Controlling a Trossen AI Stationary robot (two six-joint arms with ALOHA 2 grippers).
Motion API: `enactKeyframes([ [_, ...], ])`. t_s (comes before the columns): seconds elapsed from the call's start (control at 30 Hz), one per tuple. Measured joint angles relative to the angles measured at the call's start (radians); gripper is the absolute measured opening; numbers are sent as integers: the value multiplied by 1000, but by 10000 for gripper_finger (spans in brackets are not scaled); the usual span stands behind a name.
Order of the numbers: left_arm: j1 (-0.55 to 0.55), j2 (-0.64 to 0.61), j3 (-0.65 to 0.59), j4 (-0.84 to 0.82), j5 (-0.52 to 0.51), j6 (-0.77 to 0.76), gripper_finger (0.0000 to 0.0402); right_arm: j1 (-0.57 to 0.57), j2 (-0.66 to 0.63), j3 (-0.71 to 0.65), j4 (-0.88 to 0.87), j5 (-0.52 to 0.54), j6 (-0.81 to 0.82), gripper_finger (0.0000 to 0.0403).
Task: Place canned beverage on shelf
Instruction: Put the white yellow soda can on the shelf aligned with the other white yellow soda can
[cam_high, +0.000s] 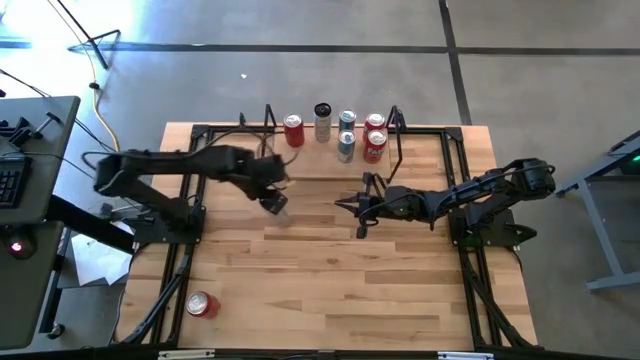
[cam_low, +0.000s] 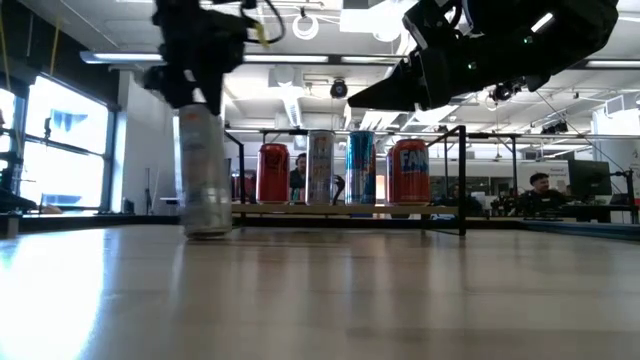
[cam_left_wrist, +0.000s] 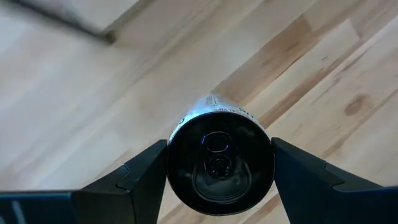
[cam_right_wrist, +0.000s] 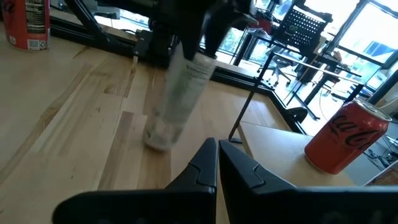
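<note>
A tall silver can (cam_high: 277, 207) hangs upright just over the tabletop left of centre; it also shows in the low view (cam_low: 207, 175) and the right wrist view (cam_right_wrist: 177, 99). My left gripper (cam_high: 270, 195) is above it, shut on its top end. The shelf (cam_high: 330, 158) runs along the table's far edge; its light board (cam_low: 340, 209) carries several upright cans, red (cam_high: 293, 130), silver (cam_high: 322, 122) and blue (cam_high: 347, 120). My right gripper (cam_high: 356, 205) hovers shut and empty at the table's middle, right of the silver can and in front of the shelf. My left gripper pinches the silver can's upper end (cam_left_wrist: 186, 124) between its two fingers (cam_left_wrist: 146, 171), one on each side just below the rim. The fingers come from above, pointing down. The can is upright, and its bottom (cam_low: 208, 232) is just above the tabletop.
A red can (cam_high: 202, 305) stands on the table near the front left corner. The black rod frame (cam_high: 398, 130) stands at the shelf's ends. A red cola can (cam_right_wrist: 345, 140) sits at the shelf's left end. Bare wood lies between the silver can and the shelf.
</note>
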Motion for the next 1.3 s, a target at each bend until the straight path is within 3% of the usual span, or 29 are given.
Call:
enactKeyframes([
  [0.2, 26, 135, 158, 5, -26, 83, 237, 0, 0, 0, 0, 0, -4, 0],
  [0.5, 37, 244, 206, 8, -15, 140, 251, 0, 0, 0, -7, 0, -4, 0],
  [0.77, 34, 242, 213, -15, 8, 140, 297, 0, 0, 0, -8, 0, -4, 0],
  [1.07, 35, 219, 219, -3, 8, 155, 298, 0, 0, 0, -7, 0, -5, 0],
  [1.3, 24, 195, 221, -8, 8, 249, 298, 0, 0, 0, -7, 0, -4, 0],
])
